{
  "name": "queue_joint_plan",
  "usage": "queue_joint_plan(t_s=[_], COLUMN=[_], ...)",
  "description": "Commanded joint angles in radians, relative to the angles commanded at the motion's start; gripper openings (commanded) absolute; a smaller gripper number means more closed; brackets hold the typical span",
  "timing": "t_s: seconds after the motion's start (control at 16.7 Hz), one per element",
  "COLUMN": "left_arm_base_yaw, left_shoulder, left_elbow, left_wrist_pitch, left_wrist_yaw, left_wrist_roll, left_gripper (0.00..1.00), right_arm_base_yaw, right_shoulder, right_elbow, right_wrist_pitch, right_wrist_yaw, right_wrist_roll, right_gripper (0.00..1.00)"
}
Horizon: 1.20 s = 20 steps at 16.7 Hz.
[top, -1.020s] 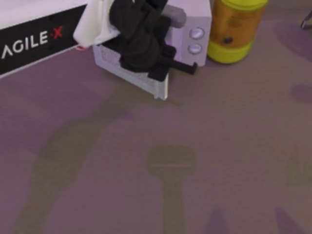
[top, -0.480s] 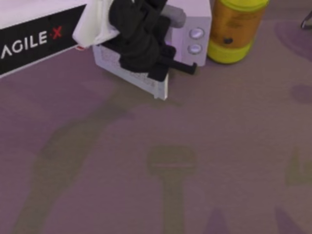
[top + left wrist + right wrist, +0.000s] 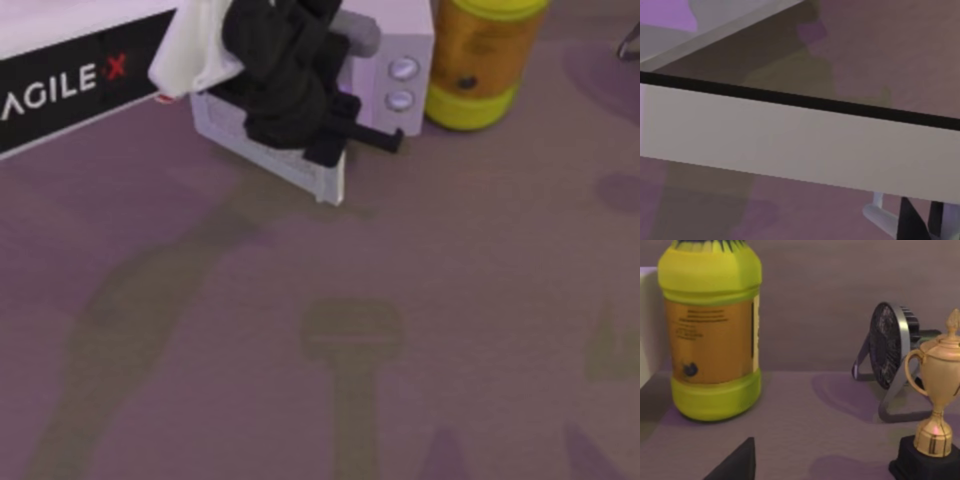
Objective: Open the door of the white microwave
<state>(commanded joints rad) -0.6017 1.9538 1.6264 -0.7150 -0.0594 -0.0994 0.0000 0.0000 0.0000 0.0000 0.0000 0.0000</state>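
from above, you see the white microwave (image 3: 385,45) at the far edge of the tabletop (image 3: 300,350), with two round knobs (image 3: 402,82) on its front panel. the door (image 3: 290,160) stands swung partly out from the microwave's front, its free edge angled toward the middle of the tabletop. your left arm's black pincer (image 3: 350,130) hangs right over the door, its fingers (image 3: 385,142) reaching across the door's free edge toward the knobs; you cannot tell from here whether they clamp the door or merely lie against it. just beside the microwave, on the knob side, stands a yellow-green jar (image 3: 480,60), close to it but apart.

in the left wrist view, a broad pale panel with a dark top edge (image 3: 800,145) fills the middle, too close for you to tell more than that it is a flat white surface near the microwave; the tabletop shows past it.

in the right wrist view, you see the jar (image 3: 712,330) next to the microwave's white side (image 3: 647,325), then farther from the microwave a small grey fan (image 3: 890,355) and a gold trophy (image 3: 937,405) on a black base. a dark tip of the right pincer (image 3: 737,465) shows at the edge; its state you cannot tell.
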Motion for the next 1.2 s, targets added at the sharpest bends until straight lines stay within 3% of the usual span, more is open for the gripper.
queue_joint_plan(t_s=[0.3, 0.72, 1.2], left_arm_base_yaw=[-0.005, 0.036, 0.037], left_shoulder=[0.0, -0.074, -0.075], left_elbow=[-0.004, -0.1, -0.102], left_wrist_pitch=[0.001, 0.029, 0.03], left_wrist_yaw=[0.009, 0.074, 0.075], left_wrist_roll=[-0.001, 0.126, 0.128], left_gripper=[0.0, 0.0, 0.0], right_arm_base_yaw=[0.0, 0.0, 0.0], right_shoulder=[0.0, 0.0, 0.0], right_elbow=[0.0, 0.0, 0.0], right_wrist_pitch=[0.0, 0.0, 0.0], right_wrist_yaw=[0.0, 0.0, 0.0], right_wrist_roll=[0.0, 0.0, 0.0], right_gripper=[1.0, 1.0, 1.0])
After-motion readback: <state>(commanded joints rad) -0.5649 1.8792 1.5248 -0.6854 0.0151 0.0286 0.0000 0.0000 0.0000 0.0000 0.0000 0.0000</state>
